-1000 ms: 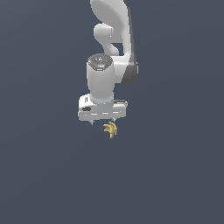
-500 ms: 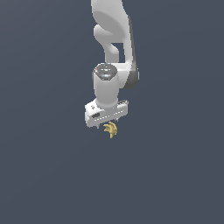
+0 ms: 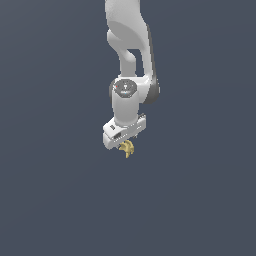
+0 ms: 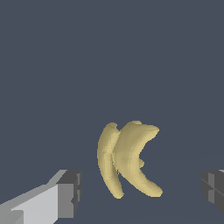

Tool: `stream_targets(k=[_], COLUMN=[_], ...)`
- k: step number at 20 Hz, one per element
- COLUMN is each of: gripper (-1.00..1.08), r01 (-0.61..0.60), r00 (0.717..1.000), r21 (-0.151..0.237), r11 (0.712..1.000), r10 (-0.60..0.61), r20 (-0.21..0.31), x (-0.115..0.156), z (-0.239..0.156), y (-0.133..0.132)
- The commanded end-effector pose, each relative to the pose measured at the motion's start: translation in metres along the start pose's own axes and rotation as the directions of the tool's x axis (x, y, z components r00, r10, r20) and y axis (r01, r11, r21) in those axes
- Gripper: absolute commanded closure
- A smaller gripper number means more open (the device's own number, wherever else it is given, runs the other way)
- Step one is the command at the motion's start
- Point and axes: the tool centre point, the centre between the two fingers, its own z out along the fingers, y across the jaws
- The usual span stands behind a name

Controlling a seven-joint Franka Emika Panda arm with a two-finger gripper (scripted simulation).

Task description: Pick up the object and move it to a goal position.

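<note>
Right now the white two-fingered gripper (image 3: 126,145) hangs spread wide: in the wrist view its dark pads (image 4: 70,194) sit well apart, touching nothing. Between them, below the hand, lies the small yellow-tan bunch of curved banana-like lobes (image 4: 127,159). Probably light and stiff, smooth skin maybe slippery. Best grab across the thick middle of the lobes, not the tapered tips.
</note>
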Motion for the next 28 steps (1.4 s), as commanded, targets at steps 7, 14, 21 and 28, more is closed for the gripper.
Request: stream_targets(k=[7, 14, 21, 28], gripper=[-0.92, -0.92, -0.92, 1.08], r01=[0.059, 0.056, 0.059, 0.060], r00=[0.998, 0.998, 0.998, 0.998], r21=[0.006, 0.006, 0.006, 0.006], r11=[0.998, 0.998, 0.998, 0.998], r10=[-0.059, -0.056, -0.059, -0.060], r20=[0.001, 0.001, 0.001, 0.001], x=[-0.001, -0.001, -0.002, -0.001], z=[0.007, 0.018, 0.050, 0.057], y=[-0.006, -0.006, -0.007, -0.006])
